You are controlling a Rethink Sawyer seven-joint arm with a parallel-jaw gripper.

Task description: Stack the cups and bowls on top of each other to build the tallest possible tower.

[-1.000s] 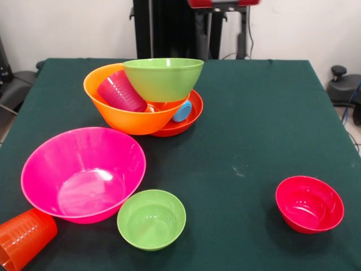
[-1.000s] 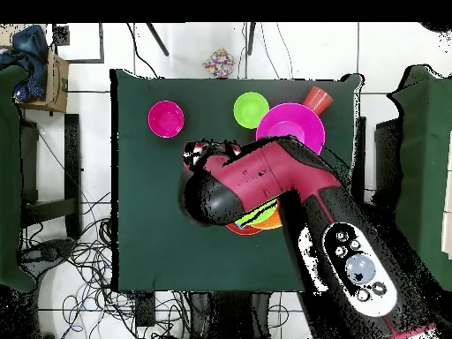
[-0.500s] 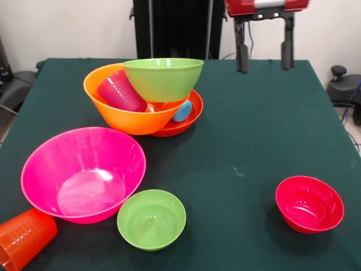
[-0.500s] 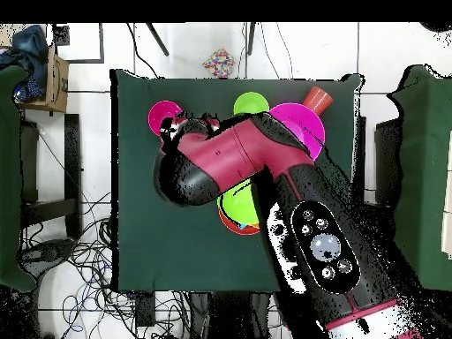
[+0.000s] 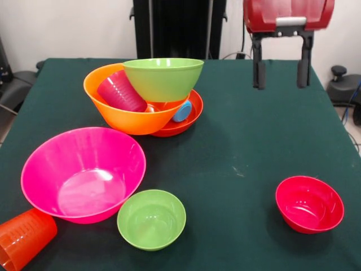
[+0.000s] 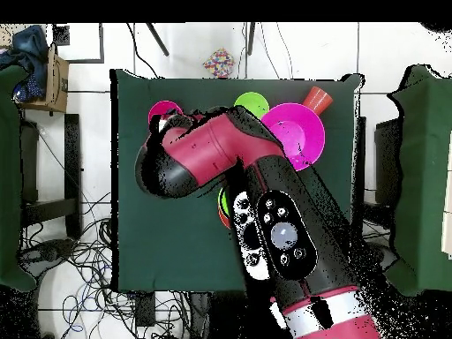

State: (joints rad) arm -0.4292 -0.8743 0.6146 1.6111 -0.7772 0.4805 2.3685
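At the table's back, left of centre in the front view, the tower leans: a shallow red-orange bowl (image 5: pixel 192 116) carries a large orange bowl (image 5: pixel 127 116), with a medium green bowl (image 5: pixel 163 78) tilted on top. A translucent purple cup (image 5: pixel 120 91) lies inside the orange bowl and a blue cup (image 5: pixel 182 111) lies in the red-orange one. My gripper (image 5: pixel 281 84) hangs open and empty at the upper right, high above the table near the small crimson bowl (image 5: pixel 309 203). A large pink bowl (image 5: pixel 83 172), a small green bowl (image 5: pixel 151 219) and an orange cup (image 5: pixel 22 237) on its side sit near the front left.
In the overhead view the arm (image 6: pixel 229 154) covers the tower and most of the crimson bowl (image 6: pixel 160 111). The pink bowl (image 6: pixel 305 132), small green bowl (image 6: pixel 252 102) and orange cup (image 6: pixel 317 97) show beside it. The green tablecloth (image 5: pixel 248 147) is bare between tower and crimson bowl.
The gripper has come further down into the front view and shifted right, away from the tower. In the overhead view the arm's head has swung left toward the crimson bowl. No bowl or cup moved.
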